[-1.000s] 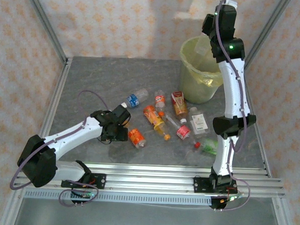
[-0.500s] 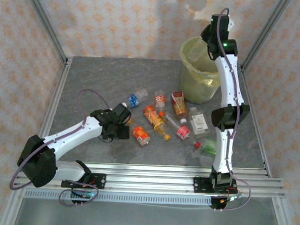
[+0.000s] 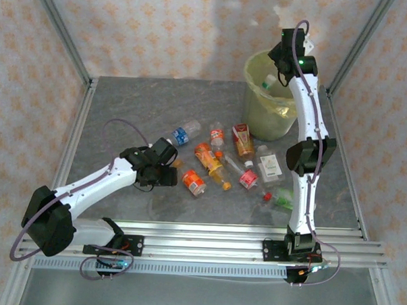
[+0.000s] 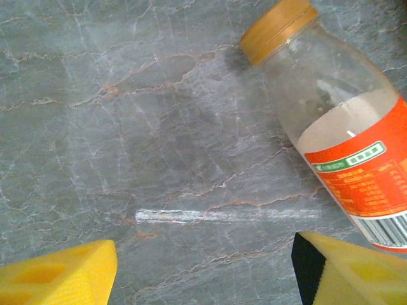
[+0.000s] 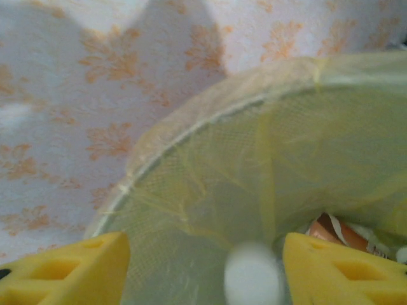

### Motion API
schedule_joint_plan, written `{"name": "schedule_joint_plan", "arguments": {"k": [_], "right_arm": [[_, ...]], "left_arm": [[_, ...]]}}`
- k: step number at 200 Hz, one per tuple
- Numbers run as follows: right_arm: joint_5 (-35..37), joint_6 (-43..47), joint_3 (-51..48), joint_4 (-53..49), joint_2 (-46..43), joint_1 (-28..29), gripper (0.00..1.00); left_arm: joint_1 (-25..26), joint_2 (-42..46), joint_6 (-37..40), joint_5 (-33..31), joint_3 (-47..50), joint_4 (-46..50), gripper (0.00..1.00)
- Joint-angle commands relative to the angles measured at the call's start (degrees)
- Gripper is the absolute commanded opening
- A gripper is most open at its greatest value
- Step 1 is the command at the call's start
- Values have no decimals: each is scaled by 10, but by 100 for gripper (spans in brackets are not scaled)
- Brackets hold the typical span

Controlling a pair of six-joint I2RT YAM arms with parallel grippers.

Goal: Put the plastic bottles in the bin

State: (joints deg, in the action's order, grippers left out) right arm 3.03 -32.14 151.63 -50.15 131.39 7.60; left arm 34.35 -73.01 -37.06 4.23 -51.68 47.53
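Observation:
My right gripper hangs over the bin, a pale yellow-green bucket with a yellowish liner. Its jaws are open, and a blurred white-capped bottle is loose between the fingertips, inside the bin's mouth. An orange label shows deeper in the bin. My left gripper is low over the table, open, with bare table between its pads. Just right of it lies a clear bottle with an orange cap and orange label, which is the nearest one.
Several more bottles lie scattered mid-table: a blue-labelled one, a red-labelled one, orange ones, a clear square one, and a green one by the right arm. Metal frame posts edge the table.
The right arm came down over the bin and its gripper opened, letting its bottle go into the bin. The left gripper and the orange-labelled bottle shifted slightly right.

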Motion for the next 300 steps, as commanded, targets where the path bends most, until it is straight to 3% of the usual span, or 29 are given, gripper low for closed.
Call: {"name": "schedule_joint_plan", "arguments": {"k": [1, 43, 124, 161, 181, 210, 300], "right_arm": [[17, 6, -7, -29, 4, -14, 72], [40, 47, -5, -41, -21, -14, 76], [-13, 149, -29, -79, -135, -4, 90], [-4, 188, -137, -49, -233, 25, 96], [0, 197, -222, -11, -295, 40, 100], [-5, 198, -330, 42, -370, 47, 99], [-39, 187, -518, 114, -516, 48, 99]], "left_arm": [[-3, 12, 5, 1, -16, -8, 75], [-3, 12, 3, 1, -20, -8, 75], [-3, 10, -8, -1, -25, -12, 77], [-3, 9, -56, 12, -11, -4, 87], [-2, 9, -97, 36, 3, -23, 100], [1, 5, -127, 44, 3, -56, 100], [31, -85, -169, 13, -34, -92, 100]]}}
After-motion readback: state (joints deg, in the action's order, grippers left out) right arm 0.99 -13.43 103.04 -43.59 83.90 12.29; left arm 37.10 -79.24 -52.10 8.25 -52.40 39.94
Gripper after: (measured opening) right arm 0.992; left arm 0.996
